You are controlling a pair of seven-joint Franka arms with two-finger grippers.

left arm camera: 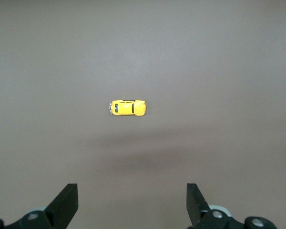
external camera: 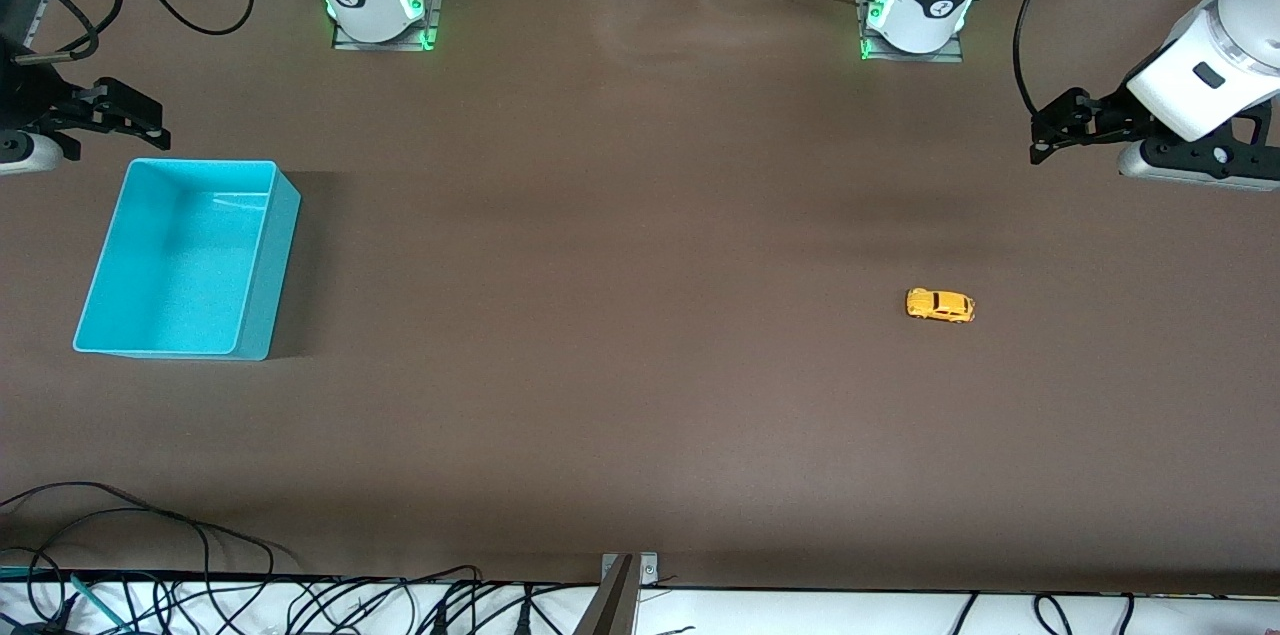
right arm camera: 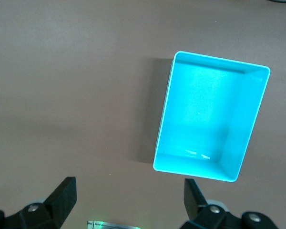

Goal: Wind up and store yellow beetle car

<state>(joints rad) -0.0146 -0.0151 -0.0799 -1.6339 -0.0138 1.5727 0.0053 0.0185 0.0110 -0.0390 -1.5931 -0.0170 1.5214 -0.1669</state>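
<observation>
Car (external camera: 940, 305) sits far from the bin (external camera: 255, 305), long side along the table, nearest the left gripper (external camera: 1050, 130), wide open and empty; the right gripper (external camera: 140, 115), open too, waits over the bin's end.

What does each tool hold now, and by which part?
Nothing is held. The left tool and the right tool are both open and empty; the yellow beetle car sits untouched on the table.

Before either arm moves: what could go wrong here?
1. The car is tiny and on wheels on the bare table; the open left claw may nudge it and make it roll instead of gripping it.
2. The bin sits at the right arm's end, the car at the left arm's end, so storing likely needs a long carry or handoff, with drop risk.
3. The right claw, open, hangs near the bin and could bump it.
</observation>
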